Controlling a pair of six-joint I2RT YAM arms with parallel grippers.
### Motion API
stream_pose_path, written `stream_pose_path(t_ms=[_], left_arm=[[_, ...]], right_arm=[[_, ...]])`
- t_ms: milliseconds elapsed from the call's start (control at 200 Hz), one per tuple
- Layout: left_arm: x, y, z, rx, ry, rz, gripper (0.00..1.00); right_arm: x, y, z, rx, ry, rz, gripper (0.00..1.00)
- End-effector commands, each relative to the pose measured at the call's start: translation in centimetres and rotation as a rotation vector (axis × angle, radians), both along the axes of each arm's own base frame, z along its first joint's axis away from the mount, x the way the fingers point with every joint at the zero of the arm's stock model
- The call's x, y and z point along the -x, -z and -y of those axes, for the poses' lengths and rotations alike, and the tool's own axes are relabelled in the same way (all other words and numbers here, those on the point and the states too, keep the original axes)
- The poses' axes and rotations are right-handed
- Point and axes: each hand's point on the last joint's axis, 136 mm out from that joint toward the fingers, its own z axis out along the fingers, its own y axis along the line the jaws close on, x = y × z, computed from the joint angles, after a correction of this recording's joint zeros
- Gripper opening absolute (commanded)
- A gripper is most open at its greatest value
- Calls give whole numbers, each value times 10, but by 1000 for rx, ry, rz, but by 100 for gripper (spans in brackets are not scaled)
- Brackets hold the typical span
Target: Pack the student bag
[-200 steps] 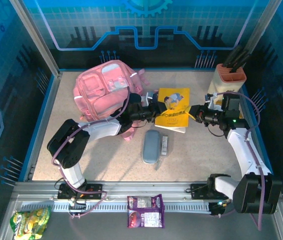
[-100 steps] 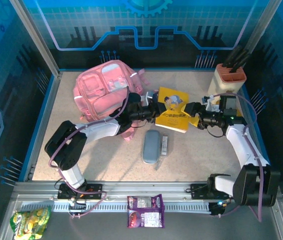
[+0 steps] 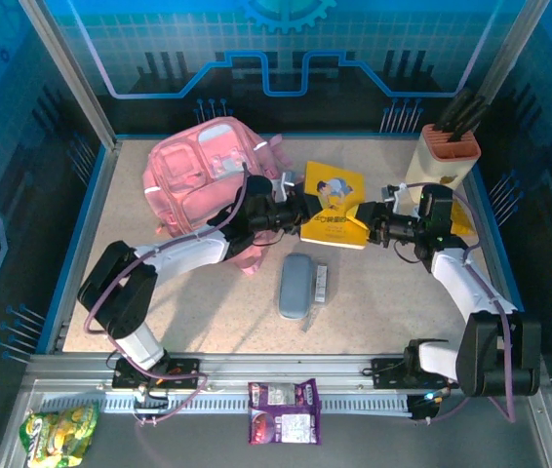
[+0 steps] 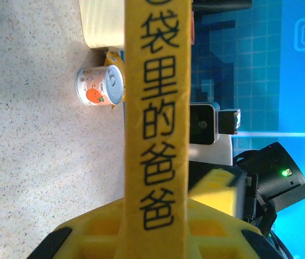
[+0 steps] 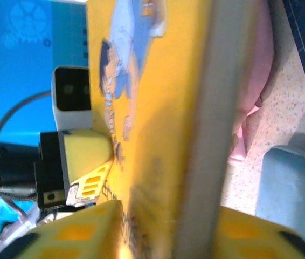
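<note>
The student bag (image 3: 203, 175), pink with zip pockets, lies at the back left of the table; a pink corner of it (image 5: 260, 81) shows behind the book in the right wrist view. A yellow book (image 3: 333, 200) hangs between both arms, just right of the bag. My left gripper (image 3: 300, 210) is shut on the book's left edge, the yellow spine (image 4: 158, 108) with black characters running up between its jaws (image 4: 155, 229). My right gripper (image 3: 364, 216) is closing on the book's right edge, its jaws (image 5: 195, 226) on either side of the cover and page block (image 5: 158, 108).
A blue-grey pencil case (image 3: 295, 285) and a small flat item (image 3: 321, 283) lie on the table in front of the book. A knife block (image 3: 445, 156) stands at the back right, with a small can (image 4: 99, 86) near it. Snack packets (image 3: 283, 411) (image 3: 59, 431) lie on the front rail.
The book has stayed up off the table. My right gripper opened, moved left and is closing on the book's right edge. The left gripper closed on the book's left edge.
</note>
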Motion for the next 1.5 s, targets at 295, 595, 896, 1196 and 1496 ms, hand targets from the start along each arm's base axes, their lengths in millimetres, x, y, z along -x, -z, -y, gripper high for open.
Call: stream_pose_path(t_ms=[295, 595, 896, 1196, 1496], left_arm=[[6, -18, -23, -150, -37, 144, 39], [18, 22, -120, -903, -51, 327, 64], [-9, 60, -173, -1408, 80, 404, 77], [-36, 89, -166, -1519, 238, 457, 84], [-51, 104, -170, -1472, 276, 389, 83]], right_arm=[[-3, -30, 3, 77, 10, 118, 0], [3, -16, 10, 287, 21, 106, 0], [0, 4, -9, 304, -39, 67, 0], [-4, 14, -17, 300, -53, 46, 0], [-2, 18, -18, 300, -57, 35, 0]])
